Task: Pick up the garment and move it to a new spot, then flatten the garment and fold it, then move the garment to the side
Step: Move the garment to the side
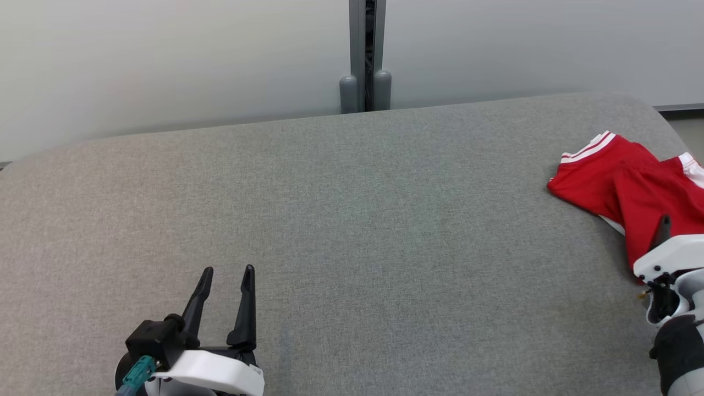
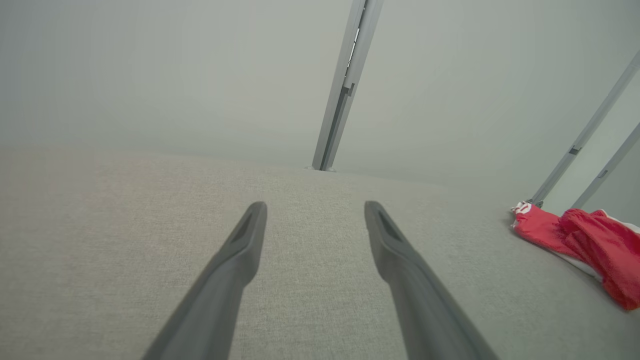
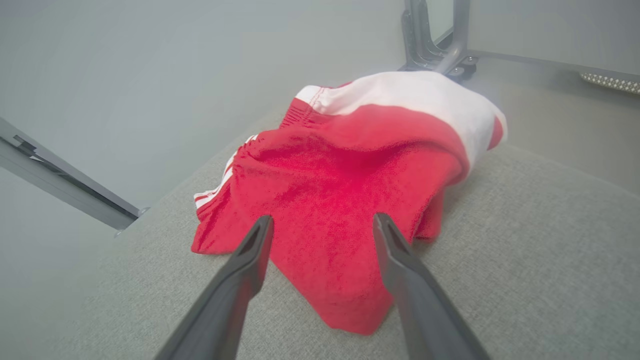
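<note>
The garment (image 1: 621, 181) is red with white stripes and lies bunched at the far right of the grey padded table (image 1: 352, 209). It also shows in the left wrist view as the garment (image 2: 590, 245), and close up in the right wrist view as the garment (image 3: 350, 175). My right gripper (image 3: 324, 222) is open, its fingers spread just over the garment's near edge with no cloth pinched between them. In the head view one of its dark fingers (image 1: 664, 228) rises in front of the red cloth. My left gripper (image 1: 228, 270) is open above bare table at the lower left, far from the garment.
Pale wall panels with a grey post (image 1: 366, 82) stand behind the table. The table's rounded right corner and edge (image 1: 660, 118) run close by the garment. Grey metal legs (image 3: 435, 45) stand beyond it in the right wrist view.
</note>
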You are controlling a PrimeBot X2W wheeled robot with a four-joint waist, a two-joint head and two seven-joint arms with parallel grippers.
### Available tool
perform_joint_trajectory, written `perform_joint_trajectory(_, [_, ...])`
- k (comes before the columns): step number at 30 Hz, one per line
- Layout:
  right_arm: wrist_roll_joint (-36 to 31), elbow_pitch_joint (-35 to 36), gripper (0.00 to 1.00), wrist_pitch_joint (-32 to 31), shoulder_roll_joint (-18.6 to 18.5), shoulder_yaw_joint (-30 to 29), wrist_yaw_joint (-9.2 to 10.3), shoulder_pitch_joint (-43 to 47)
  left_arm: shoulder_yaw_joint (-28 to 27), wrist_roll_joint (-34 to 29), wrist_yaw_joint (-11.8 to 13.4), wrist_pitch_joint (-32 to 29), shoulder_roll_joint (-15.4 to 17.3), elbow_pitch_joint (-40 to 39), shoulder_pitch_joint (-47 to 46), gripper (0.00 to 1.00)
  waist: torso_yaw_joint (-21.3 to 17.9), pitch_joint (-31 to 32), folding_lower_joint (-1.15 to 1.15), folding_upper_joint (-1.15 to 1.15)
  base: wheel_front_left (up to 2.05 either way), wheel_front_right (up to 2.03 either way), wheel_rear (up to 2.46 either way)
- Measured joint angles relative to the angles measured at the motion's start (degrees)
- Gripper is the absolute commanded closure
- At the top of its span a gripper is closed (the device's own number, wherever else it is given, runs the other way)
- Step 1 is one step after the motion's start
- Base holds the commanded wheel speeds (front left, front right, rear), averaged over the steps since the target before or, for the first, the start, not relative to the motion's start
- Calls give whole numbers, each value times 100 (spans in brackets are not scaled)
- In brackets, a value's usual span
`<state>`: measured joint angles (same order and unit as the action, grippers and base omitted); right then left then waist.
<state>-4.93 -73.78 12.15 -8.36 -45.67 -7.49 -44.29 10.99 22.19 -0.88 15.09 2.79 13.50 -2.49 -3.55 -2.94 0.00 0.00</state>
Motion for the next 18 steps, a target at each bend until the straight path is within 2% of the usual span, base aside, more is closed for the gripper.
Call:
perform_joint_trajectory(4, [253,125,0,164,200,499,0,-42,-175,-16,24,-1,2,-110,60,0,-70,135,0,0,0,0,0])
perform_joint_trajectory(9, [748,803,0,261,374,1427,0,45,-430,-47,65,-1,1,-332,70,0,-97,239,0,0,0,0,0])
perform_joint_trajectory(18, [1906,3264,0,278,424,3412,0,1359,-722,-92,131,0,2,-720,69,0,-30,311,0,0,0,0,0])
